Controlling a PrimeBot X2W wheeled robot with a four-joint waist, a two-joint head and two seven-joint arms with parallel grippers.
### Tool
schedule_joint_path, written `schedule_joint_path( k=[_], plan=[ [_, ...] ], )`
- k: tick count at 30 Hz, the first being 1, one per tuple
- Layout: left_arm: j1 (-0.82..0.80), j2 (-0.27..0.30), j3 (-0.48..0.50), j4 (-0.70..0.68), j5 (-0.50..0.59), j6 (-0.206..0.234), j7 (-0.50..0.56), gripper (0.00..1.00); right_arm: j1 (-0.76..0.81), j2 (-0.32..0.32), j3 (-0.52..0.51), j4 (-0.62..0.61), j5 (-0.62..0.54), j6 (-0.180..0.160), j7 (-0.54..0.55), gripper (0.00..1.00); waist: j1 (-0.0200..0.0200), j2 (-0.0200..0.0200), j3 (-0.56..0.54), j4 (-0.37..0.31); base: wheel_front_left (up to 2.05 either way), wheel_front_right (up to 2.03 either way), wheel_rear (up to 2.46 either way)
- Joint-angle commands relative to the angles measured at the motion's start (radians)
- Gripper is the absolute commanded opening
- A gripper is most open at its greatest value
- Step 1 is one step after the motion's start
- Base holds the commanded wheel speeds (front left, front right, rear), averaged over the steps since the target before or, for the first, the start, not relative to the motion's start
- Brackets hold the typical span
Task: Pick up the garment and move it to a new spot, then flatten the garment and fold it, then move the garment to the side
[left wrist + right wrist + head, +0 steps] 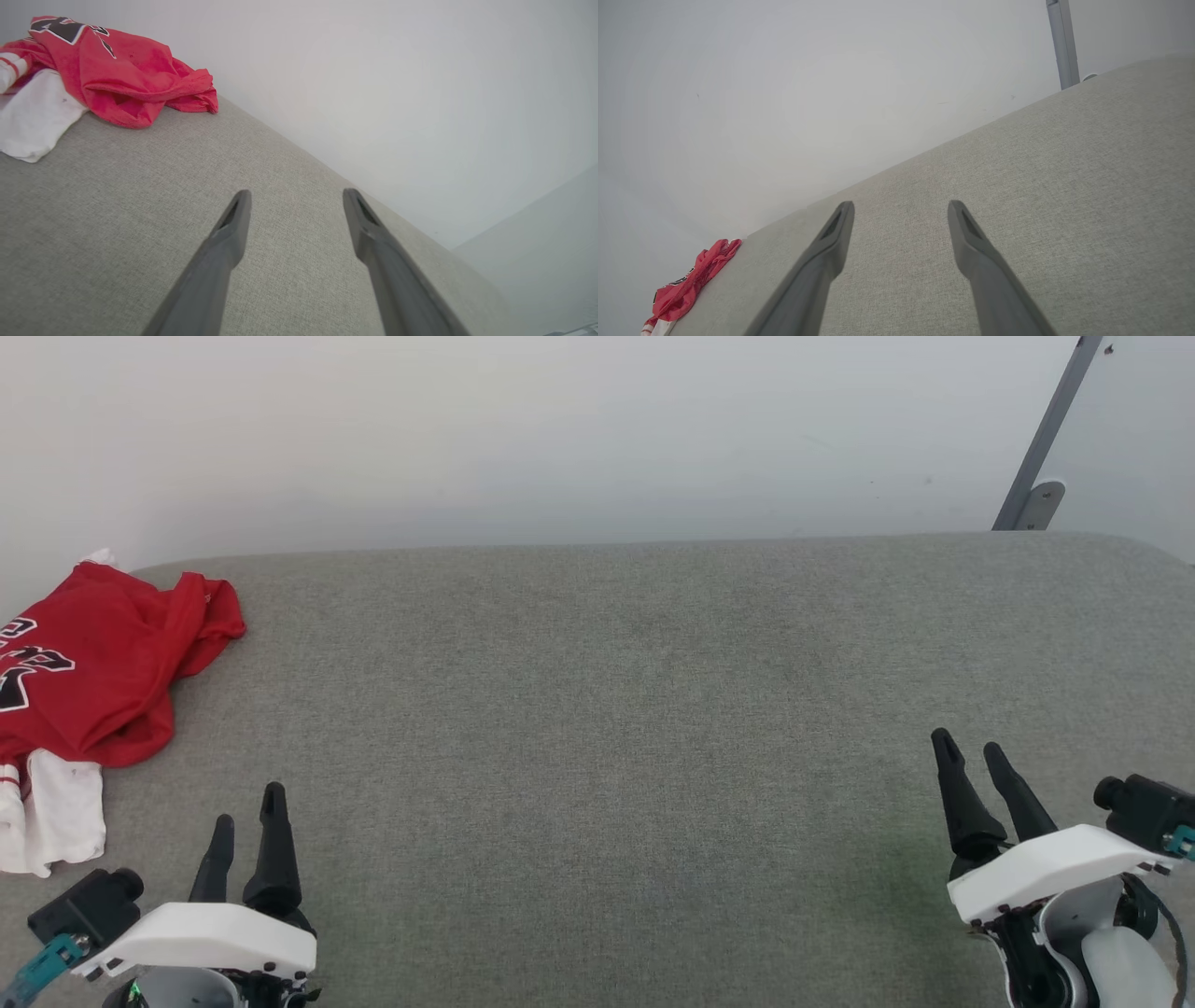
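A wide, flat surface [597, 709] covered in grey woven fabric stretches across the head view, with a straight far edge and a rounded far right corner. A crumpled red garment [103, 681] lies on it at the far left, close to the back edge and partly cut off by the frame. Black, white-outlined lettering [28, 677] shows on the red cloth, and a white sleeve [56, 812] with red stripe trim spills toward the near side.
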Motion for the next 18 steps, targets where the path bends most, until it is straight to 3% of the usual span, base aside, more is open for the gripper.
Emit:
schedule_joint_path(
  k=[1,18],
  plan=[
    [-0.005,0.009,0.0,-0.017,0.042,-0.005,-0.013,1.0,-0.024,-0.009,0.004,-0.007,-0.034,0.001,-0.014,1.0,0.0,0.0,0.0,0.0,0.0,0.0,0.0],
    [0.017,0.005,0.005,-0.041,0.22,-0.02,-0.054,1.0,-0.033,-0.021,0.032,0.004,-0.204,0.002,-0.056,1.0,0.0,0.0,-0.003,-0.002,0.0,0.0,0.0]
  ],
)
